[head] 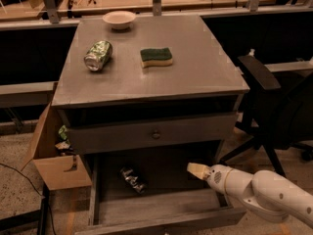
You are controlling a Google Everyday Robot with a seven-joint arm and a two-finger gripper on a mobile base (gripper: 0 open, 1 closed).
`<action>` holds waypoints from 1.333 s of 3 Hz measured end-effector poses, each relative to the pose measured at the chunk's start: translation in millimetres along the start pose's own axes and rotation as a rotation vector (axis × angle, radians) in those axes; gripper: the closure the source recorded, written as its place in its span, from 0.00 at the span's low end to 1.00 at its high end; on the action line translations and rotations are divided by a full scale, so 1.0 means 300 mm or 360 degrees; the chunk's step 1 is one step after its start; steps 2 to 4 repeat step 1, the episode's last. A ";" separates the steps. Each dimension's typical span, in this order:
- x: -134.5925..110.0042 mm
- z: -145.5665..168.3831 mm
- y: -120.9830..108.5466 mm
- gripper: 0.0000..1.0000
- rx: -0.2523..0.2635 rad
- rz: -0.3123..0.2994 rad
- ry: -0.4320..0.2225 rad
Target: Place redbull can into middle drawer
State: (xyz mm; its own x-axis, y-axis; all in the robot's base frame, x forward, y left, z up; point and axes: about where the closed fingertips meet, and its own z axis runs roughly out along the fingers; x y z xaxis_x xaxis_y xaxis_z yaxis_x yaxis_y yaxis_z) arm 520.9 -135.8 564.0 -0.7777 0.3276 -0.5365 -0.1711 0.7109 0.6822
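Grey wood forms the open middle drawer [161,205], and the redbull can [133,179] lies on its side on the drawer's floor, left of centre. The pincer [198,170] hovers over the drawer's right part, apart from the can; its spread I cannot tell. A green sponge [156,57] sits on the worktop [205,58].

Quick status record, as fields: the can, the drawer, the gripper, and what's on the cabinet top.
can: slim silver redbull can, lying on its side on the drawer floor, left part
drawer: wide grey middle drawer, pulled open
gripper: gripper over the drawer's right side, apart from the can
top: grey cabinet top holds crushed green-and-white can, green sponge, pale bowl
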 end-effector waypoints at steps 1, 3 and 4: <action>0.005 0.016 0.004 0.59 -0.0002 -0.0001 0.0006; 0.005 0.016 0.004 0.59 -0.0002 -0.0001 0.0006; 0.005 0.016 0.004 0.59 -0.0002 -0.0001 0.0006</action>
